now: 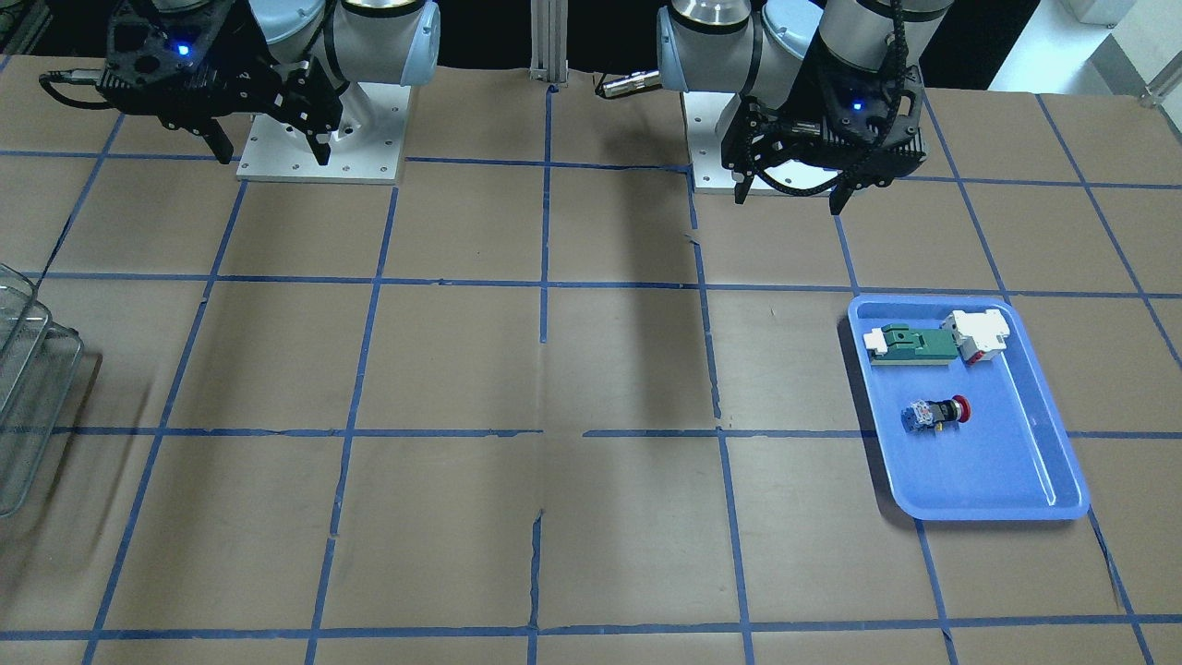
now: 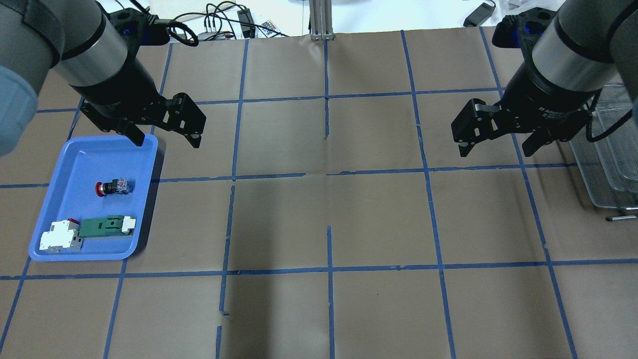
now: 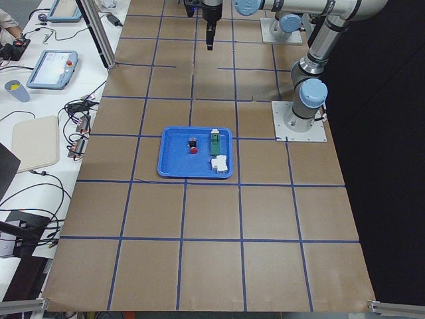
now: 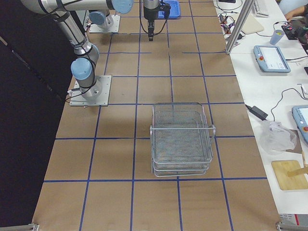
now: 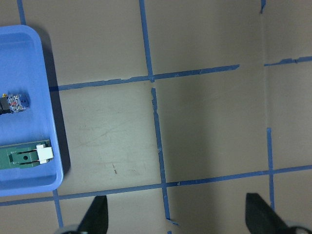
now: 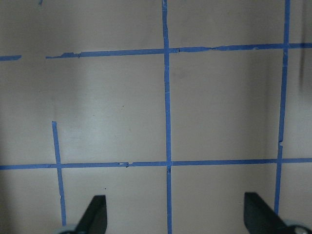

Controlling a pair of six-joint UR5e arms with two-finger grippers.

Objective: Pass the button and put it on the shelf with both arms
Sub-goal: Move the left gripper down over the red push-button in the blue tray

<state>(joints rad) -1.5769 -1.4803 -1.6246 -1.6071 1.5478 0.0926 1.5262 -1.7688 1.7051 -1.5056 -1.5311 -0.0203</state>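
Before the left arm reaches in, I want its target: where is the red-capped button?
In the overhead view the button lies on its side in the blue tray on the robot's left, apart from the green-and-white part nearer the robot.

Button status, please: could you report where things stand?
Both open, empty: left gripper, right gripper. Button lying in blue tray, untouched. Nothing covering it.
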